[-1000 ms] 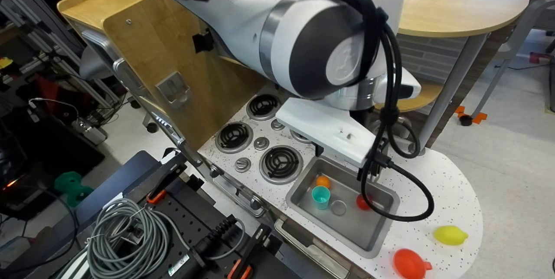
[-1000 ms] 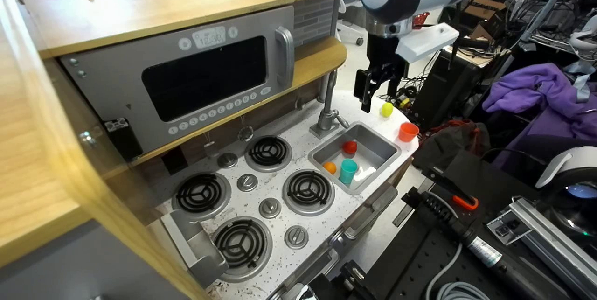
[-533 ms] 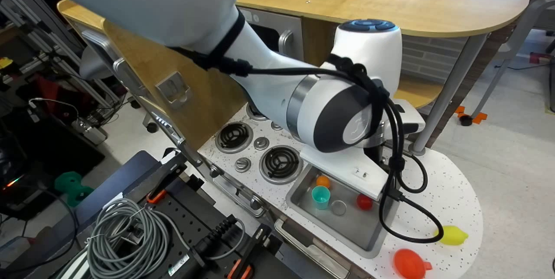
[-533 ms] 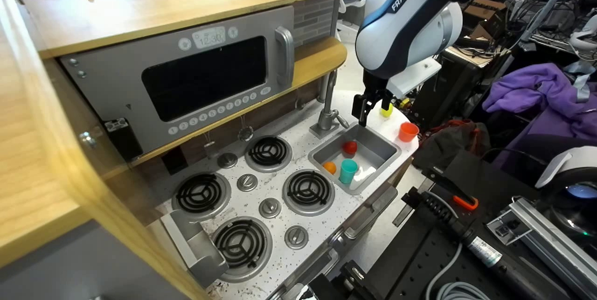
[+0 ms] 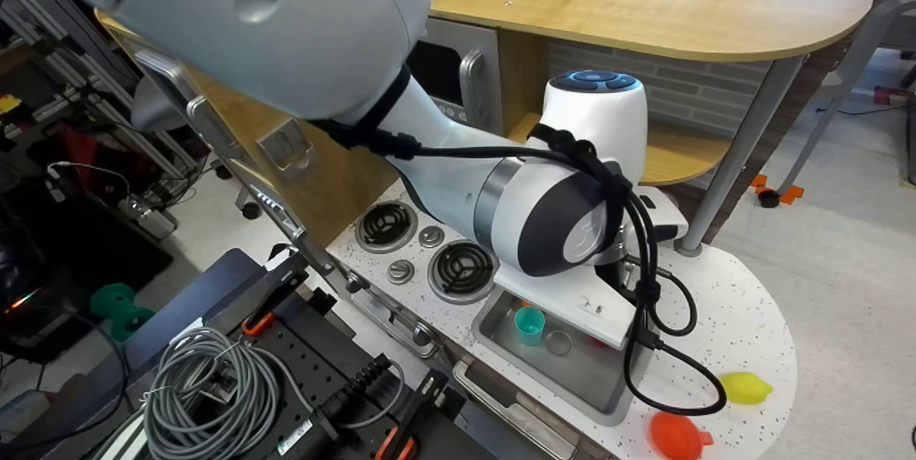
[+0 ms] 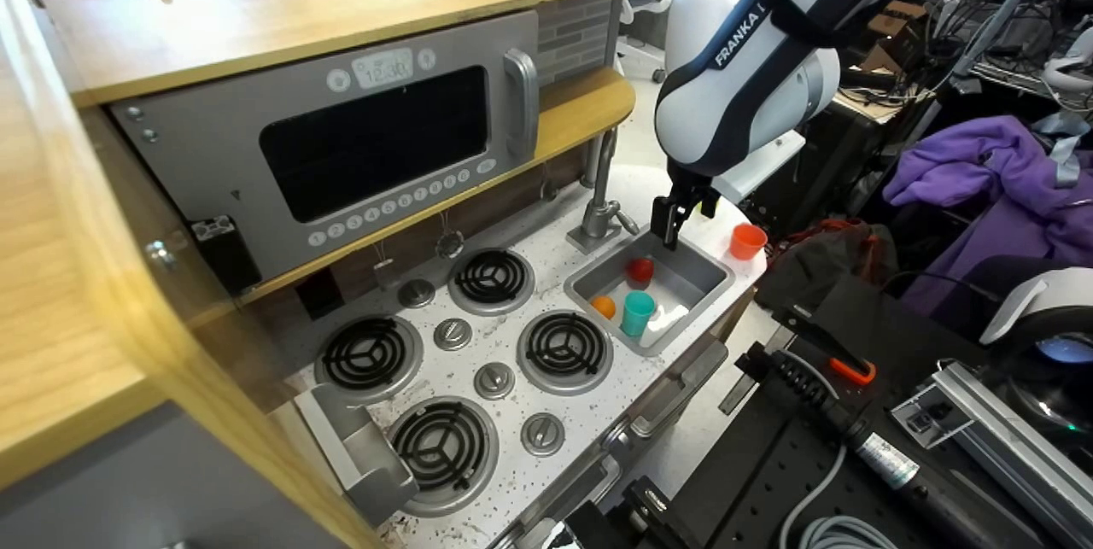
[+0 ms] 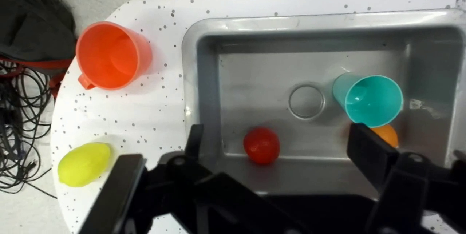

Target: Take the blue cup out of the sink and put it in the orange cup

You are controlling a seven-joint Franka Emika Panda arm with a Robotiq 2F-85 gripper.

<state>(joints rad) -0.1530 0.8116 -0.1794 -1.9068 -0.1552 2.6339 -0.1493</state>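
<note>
Speckled counter (image 7: pixel 153 112): arm (image 6: pixel 726 96) bent over sink (image 7: pixel 302 24), end effector (image 6: pixel 689 230) aimed down, spread apart.

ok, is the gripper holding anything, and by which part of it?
Nothing is held: the gripper is open, its jaws apart with no object clamped between them. The teal cup sits in the sink, away from it.

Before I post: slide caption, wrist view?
Open gripper above the sink, with teal cup, red toy and round orange toy inside; handled orange cup and toy lemon on the speckled counter.
</note>
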